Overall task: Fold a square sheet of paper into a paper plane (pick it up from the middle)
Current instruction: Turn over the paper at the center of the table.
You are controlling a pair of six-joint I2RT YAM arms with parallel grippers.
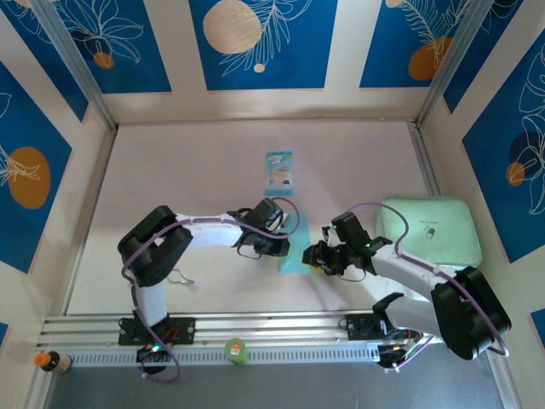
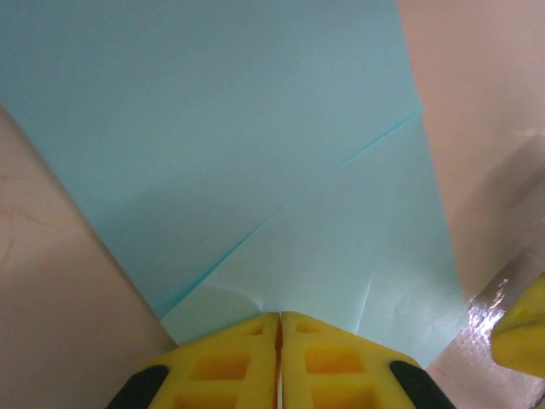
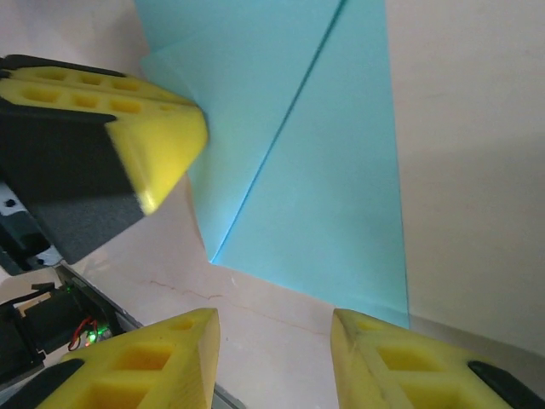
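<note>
A pale pinkish tabletop (image 1: 187, 170) is boxed in by walls (image 1: 264, 51) with blue leaf-print panels. The creased light-blue sheet of paper (image 1: 294, 254) lies flat at lower centre, below a teal-and-white packet (image 1: 279, 173) and left of a pale green pad (image 1: 430, 230). The left gripper (image 2: 279, 317) has its fingers together, tips on the sheet. The right gripper (image 3: 274, 319) is spread apart, just off the sheet's edge.

The light-blue sheet of paper (image 1: 295, 256) lies flat on the pale table (image 1: 196, 170), at about 5 o'clock from the table's middle and closer to the near edge than the far one. It is thin, plain and partly folded. In the left wrist view, a flap's straight slanting edge crosses it from 7 o'clock up to 2 o'clock. In the right wrist view, a similar diagonal edge shows overlapping layers. These seem pressed down, though its full outline is hard to judge from above.
</note>
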